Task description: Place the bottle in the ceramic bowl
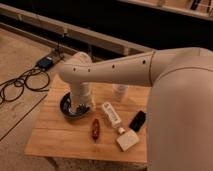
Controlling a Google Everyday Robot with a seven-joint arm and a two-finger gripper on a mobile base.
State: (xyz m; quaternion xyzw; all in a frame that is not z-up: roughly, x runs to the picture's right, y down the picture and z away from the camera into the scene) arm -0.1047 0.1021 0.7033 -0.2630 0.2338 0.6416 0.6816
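The white oblong bottle (pixel 111 114) lies flat on the wooden table (pixel 55 135), its cap pointing to the front right. The dark glossy ceramic bowl (pixel 69 109) stands just left of it, partly hidden by my arm. My gripper (pixel 80 107) hangs over the bowl's right side, a short way left of the bottle; nothing shows held in it.
An upright whitish cylinder (pixel 120 92) stands behind the bottle. A dark red-brown object (pixel 95 129) lies in front of the bowl. A black object (pixel 137 120) and a pale square block (pixel 128 140) lie at the front right. Cables (pixel 20 82) lie on the floor at left.
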